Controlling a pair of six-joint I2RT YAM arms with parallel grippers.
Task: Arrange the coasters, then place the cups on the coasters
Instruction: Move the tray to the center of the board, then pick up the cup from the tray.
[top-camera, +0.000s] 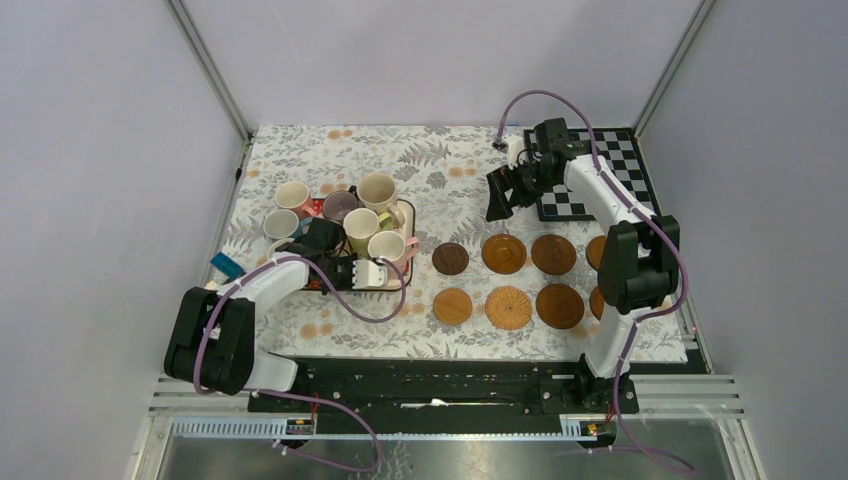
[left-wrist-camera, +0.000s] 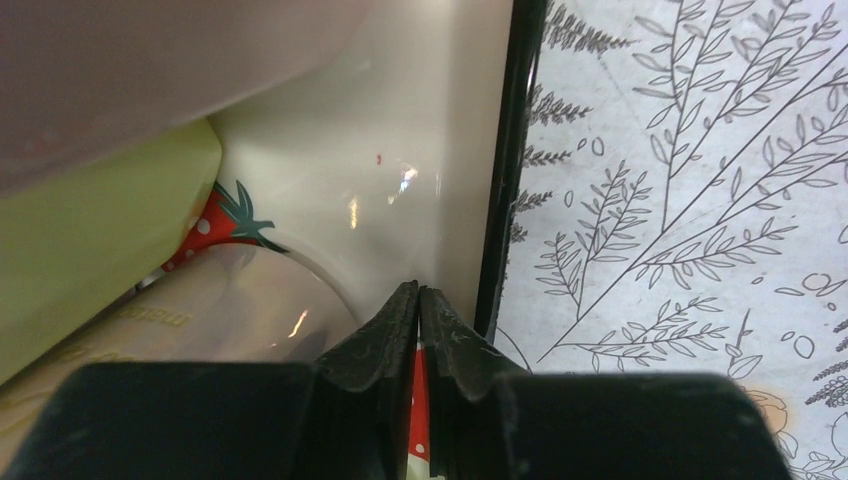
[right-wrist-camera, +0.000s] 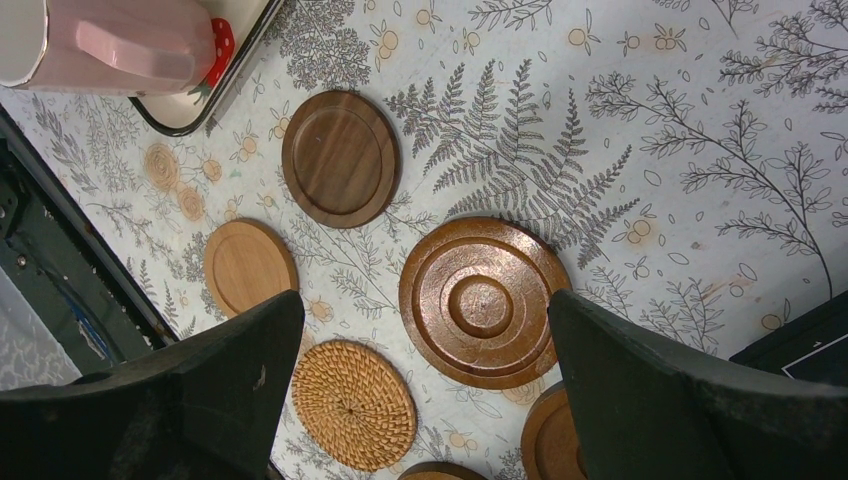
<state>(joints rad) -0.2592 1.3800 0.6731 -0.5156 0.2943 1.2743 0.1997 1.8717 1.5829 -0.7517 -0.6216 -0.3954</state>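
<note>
Coasters (top-camera: 504, 253) sit in two rows, left gripper (left-wrist-camera: 418, 292) pinched shut over the tray (left-wrist-camera: 430, 120), right gripper (right-wrist-camera: 420, 305) wide open.

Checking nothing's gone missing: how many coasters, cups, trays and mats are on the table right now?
Coasters: 8, two partly behind the right arm
Cups: 6 in clear view; the left arm may hide more
Tray: 1
Checkered mat: 1
Total: 16 in view
</note>
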